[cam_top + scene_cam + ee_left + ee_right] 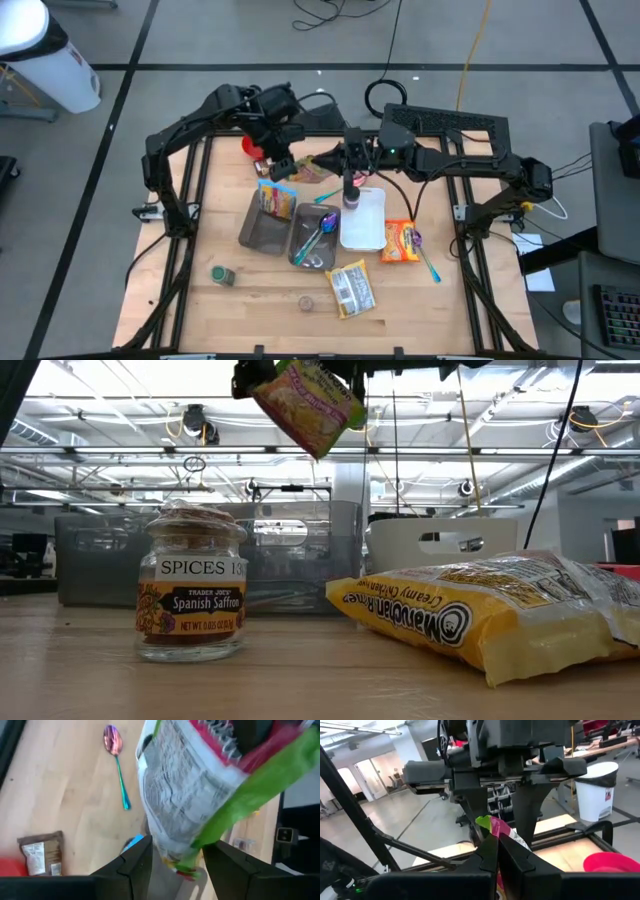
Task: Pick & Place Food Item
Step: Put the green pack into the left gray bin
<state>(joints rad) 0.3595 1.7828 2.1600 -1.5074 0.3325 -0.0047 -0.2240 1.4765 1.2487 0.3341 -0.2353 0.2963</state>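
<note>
High view: the food packet (pixel 316 169) hangs above the counter (pixel 200 240) in the upper middle of the frame, between the left tool (pixel 290 166) and the right tool (pixel 341 161), which face each other from either side.
Right tool: narrow, fingers pressed together on the green and pink edge of the food packet (pixel 494 827); in the right wrist view the pinch (pixel 497 846) sits at lower centre, with the other arm's tool body filling the upper centre behind it.
Left tool: wide; in the left wrist view its two fingers (pixel 136 865) stand apart at the bottom of the frame with the food packet (pixel 185 795) passing down between them. Whether either pad touches the wrapper is hard to tell, as the packet is blurred there.
Low view: the food packet (pixel 308 392) shows tilted at the top centre, clear of the counter.
Below the packet: grey tray (pixel 262 228) and white tray (pixel 364 220) lie side by side at mid-frame in the high view, an orange packet (pixel 400 242) just right of the white tray.
Foreground, low view: a saffron jar (pixel 190 595) stands upright at left; a yellow noodle packet (pixel 500 615) lies flat at right, apart from the jar.
Left wrist view, elsewhere: an iridescent spoon (pixel 116 750) lies on bare wood at upper left; a brown packet (pixel 42 852) lies at lower left.
Right wrist view, lower right: a red bowl (pixel 607 862).
</note>
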